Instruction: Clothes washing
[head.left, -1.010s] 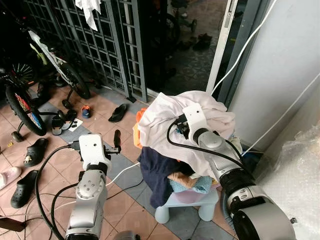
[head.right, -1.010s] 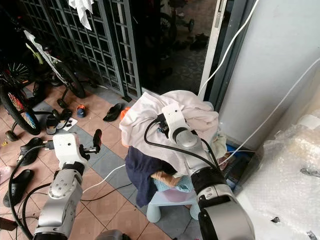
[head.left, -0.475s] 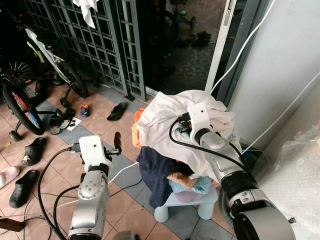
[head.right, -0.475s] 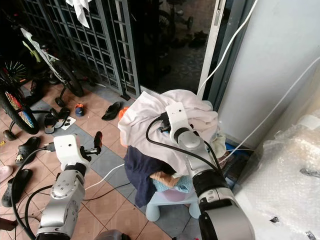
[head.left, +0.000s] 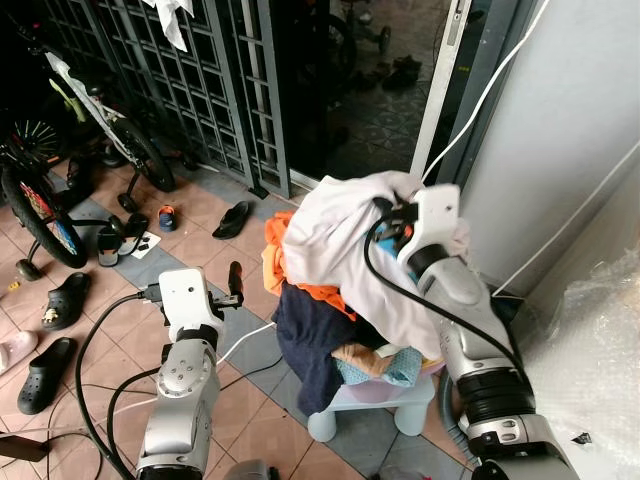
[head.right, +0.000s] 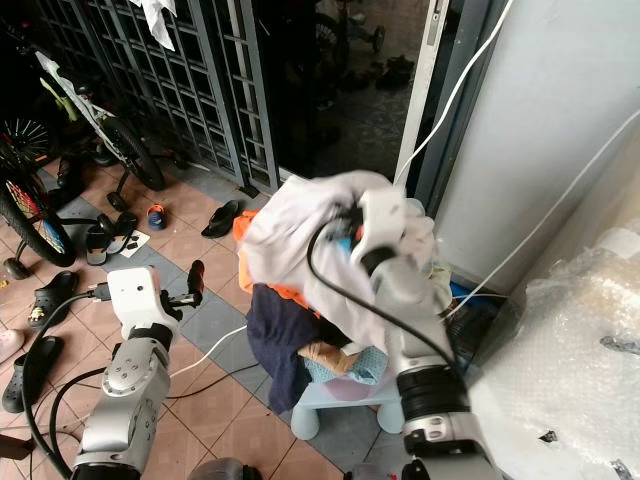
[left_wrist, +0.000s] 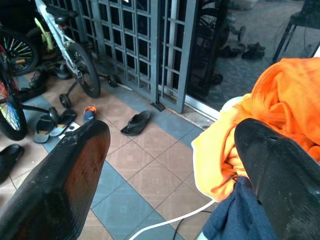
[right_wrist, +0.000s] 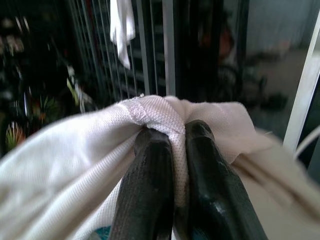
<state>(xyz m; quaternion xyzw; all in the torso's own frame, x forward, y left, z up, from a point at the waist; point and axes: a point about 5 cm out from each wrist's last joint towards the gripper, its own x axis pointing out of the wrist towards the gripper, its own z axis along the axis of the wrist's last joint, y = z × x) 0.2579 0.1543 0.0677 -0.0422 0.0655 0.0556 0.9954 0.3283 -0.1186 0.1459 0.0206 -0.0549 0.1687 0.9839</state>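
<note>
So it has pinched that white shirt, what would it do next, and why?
Probably keep lifting. The right gripper is shut on a fold of the white mesh shirt, whose lower part drapes over the orange garment and dark blue cloth. Raising it should free the shirt. The left gripper is open beside the pile.

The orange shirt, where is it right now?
The orange shirt lies on the robot's left side of the laundry pile, under the white garment pinched by the right gripper, above a dark blue cloth.
</note>
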